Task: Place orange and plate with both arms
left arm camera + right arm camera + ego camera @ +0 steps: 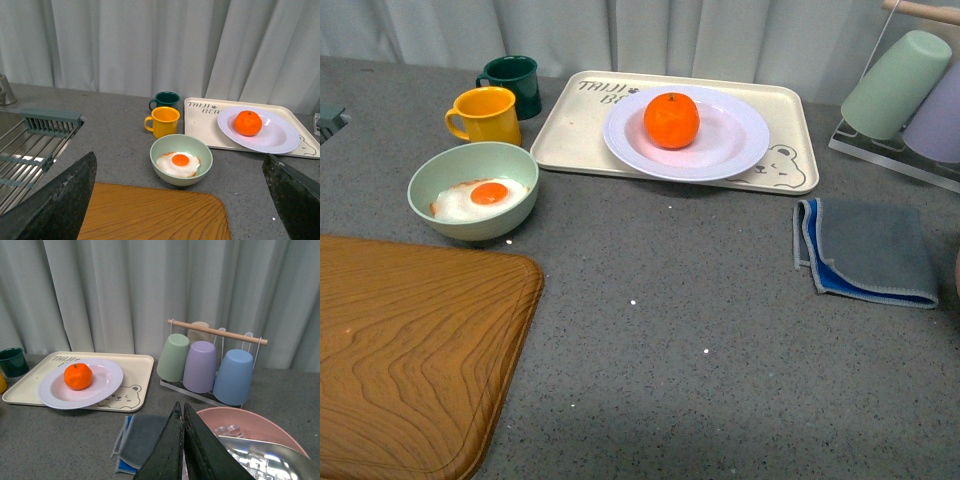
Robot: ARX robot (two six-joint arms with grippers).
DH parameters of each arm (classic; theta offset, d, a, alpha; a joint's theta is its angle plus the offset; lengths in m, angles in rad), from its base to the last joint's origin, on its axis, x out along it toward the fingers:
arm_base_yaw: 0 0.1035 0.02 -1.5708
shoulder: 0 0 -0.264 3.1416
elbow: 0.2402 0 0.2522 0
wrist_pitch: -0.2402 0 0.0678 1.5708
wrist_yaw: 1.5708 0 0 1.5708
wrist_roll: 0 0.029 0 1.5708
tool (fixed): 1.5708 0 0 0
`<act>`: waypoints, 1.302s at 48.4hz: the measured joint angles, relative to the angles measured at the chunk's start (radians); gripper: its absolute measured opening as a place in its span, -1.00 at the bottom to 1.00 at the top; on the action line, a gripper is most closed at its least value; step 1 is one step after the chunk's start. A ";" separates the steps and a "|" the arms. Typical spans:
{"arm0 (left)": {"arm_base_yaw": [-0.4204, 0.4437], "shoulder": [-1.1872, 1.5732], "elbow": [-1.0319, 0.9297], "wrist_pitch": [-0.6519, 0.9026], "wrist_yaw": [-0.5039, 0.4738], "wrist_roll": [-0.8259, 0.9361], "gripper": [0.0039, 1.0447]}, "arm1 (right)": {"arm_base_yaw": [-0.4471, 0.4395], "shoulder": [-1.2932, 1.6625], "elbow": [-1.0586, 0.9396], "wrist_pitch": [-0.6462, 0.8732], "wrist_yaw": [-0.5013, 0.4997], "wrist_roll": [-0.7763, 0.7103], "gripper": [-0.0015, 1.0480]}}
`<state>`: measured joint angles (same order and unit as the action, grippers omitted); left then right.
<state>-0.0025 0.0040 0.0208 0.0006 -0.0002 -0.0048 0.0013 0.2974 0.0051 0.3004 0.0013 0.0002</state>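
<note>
The orange sat on the plate, which rested on the bear-print tray (far side of the table). The left gripper was spread wide, empty; the right gripper was pressed together.

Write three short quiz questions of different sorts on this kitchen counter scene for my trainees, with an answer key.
1. True or false: the orange sits on the plate.
2. What does the plate rest on? A. the wooden board B. the tray C. the cloth
3. Fill in: the green bowl holds a fried ____.

Key: 1 true. 2 B. 3 egg.

Grippers: the left gripper is open; the right gripper is shut, empty.
</note>
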 joint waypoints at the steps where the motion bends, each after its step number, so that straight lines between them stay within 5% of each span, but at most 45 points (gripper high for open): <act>1: 0.000 0.000 0.000 0.000 0.000 0.000 0.88 | 0.000 -0.004 0.000 -0.004 0.000 0.000 -0.98; 33: 0.000 0.000 0.000 0.000 0.000 0.000 0.88 | 0.000 -0.292 0.000 -0.299 -0.003 -0.001 -0.97; 63: 0.000 0.000 0.000 0.000 0.000 0.000 0.88 | 0.000 -0.293 0.000 -0.299 -0.003 0.000 0.83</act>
<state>-0.0025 0.0036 0.0208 0.0006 -0.0002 -0.0044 0.0013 0.0044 0.0055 0.0017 -0.0013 -0.0002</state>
